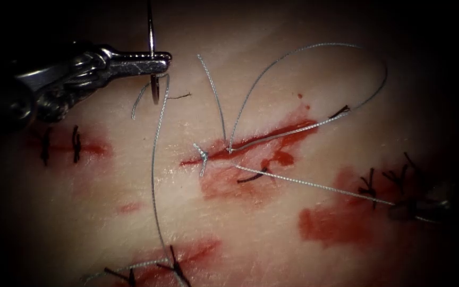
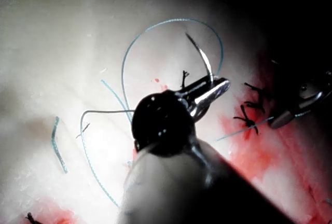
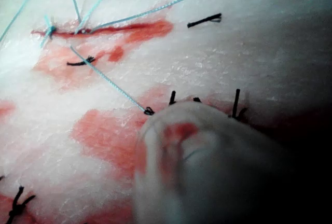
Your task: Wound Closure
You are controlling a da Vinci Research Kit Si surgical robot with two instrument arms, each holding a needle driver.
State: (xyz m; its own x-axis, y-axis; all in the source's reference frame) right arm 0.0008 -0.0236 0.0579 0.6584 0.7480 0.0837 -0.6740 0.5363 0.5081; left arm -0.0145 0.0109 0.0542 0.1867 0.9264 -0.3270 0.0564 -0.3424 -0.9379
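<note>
The left arm's steel claw (image 1: 160, 61) is clamped on the thin curved steel needle (image 1: 151, 37) near mid-curve, above the pale pork tissue (image 1: 81, 212) toward its upper left edge, left of the red-stained cut (image 1: 251, 143) — the needle stands free of the tissue. The right arm's dark claw (image 1: 426, 206) sits toward the tissue's right edge, closed on the fine grey-blue thread (image 1: 314, 185) running taut from the skin just below the cut.

Risks, as I judge them: slack loops lie near the needle and could snag it; a hard pull might tear the cut's edge. No containers are present.
</note>
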